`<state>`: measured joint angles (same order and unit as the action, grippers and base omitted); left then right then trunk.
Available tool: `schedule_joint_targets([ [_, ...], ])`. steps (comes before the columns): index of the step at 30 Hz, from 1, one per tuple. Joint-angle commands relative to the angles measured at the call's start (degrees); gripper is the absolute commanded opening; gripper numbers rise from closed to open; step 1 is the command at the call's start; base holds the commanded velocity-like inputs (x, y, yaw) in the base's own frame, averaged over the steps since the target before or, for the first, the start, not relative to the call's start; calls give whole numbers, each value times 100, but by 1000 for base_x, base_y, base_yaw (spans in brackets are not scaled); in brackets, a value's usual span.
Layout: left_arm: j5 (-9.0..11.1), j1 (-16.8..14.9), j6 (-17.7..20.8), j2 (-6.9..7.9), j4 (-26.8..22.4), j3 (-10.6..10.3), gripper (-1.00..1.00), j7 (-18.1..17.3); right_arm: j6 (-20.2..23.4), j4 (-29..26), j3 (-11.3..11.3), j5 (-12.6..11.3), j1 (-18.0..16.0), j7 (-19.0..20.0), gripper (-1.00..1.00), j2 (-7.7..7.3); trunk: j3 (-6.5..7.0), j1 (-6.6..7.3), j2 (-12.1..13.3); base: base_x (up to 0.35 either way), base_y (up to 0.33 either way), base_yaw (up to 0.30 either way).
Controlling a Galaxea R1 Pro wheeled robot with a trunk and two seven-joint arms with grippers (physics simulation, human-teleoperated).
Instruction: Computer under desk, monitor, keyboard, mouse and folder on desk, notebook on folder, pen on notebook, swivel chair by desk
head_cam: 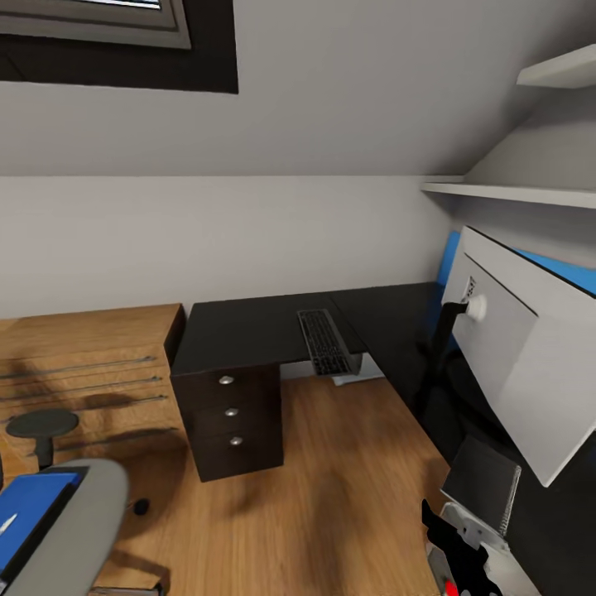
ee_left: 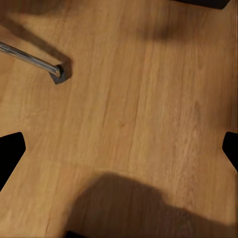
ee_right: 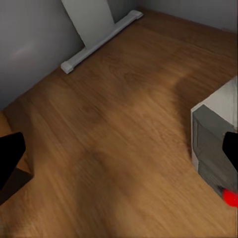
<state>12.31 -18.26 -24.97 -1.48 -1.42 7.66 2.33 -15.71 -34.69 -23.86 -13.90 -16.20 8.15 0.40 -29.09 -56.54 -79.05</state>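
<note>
The black-topped desk (head_cam: 248, 331) stands against the wall, its white leg (ee_right: 89, 20) on the wood floor. The keyboard (head_cam: 324, 341) lies at the desk's inner edge and overhangs it. On the right wing stands the monitor (head_cam: 513, 356), its grey back toward me, with a dark spiral notebook (head_cam: 484, 484) before it. The blue folder (head_cam: 33, 505) lies on the grey swivel chair (head_cam: 79, 530). The light grey computer (ee_right: 213, 139) shows its red light beside my open right gripper (ee_right: 119, 153). My left gripper (ee_left: 119, 151) hangs open over bare floor near the chair's chrome leg (ee_left: 29, 59).
A low light-wood cabinet (head_cam: 83, 364) stands left of the desk's drawers (head_cam: 232, 414). White shelves (head_cam: 513, 192) hang above the monitor. A small dark rounded thing (head_cam: 142, 505) sits on the floor by the chair; I cannot tell what it is. Wood floor (head_cam: 348, 480) lies between chair and desk.
</note>
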Motion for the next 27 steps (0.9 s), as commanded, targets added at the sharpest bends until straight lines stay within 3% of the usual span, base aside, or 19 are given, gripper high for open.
schedule_joint_targets([
  [1, -27, -2, -17, -2, 1, 42, 100, 8, -11, 6, -22, -61, -6, 55, 100, 4, -5, 0, -3, 0, 0, -257],
  [10, -27, -2, -23, -2, 1, 42, 100, 3, -11, 5, -22, -61, -6, 56, 100, 4, -5, 0, -3, 0, 20, -235],
  [18, -27, -2, -25, -2, 1, 40, 100, 4, -11, 135, -18, -53, -6, 57, 100, -7, -5, 0, -3, 0, 276, -36],
  [24, -27, -2, -17, -81, 1, 47, 100, -8, 183, 329, -31, -249, 13, 251, 100, -202, -5, -32, -62, 0, 0, 0],
  [27, -27, -2, -17, -107, 1, 49, 100, 3, 280, 426, -20, -344, 25, 259, 100, -102, -5, -32, -62, 0, 0, 0],
])
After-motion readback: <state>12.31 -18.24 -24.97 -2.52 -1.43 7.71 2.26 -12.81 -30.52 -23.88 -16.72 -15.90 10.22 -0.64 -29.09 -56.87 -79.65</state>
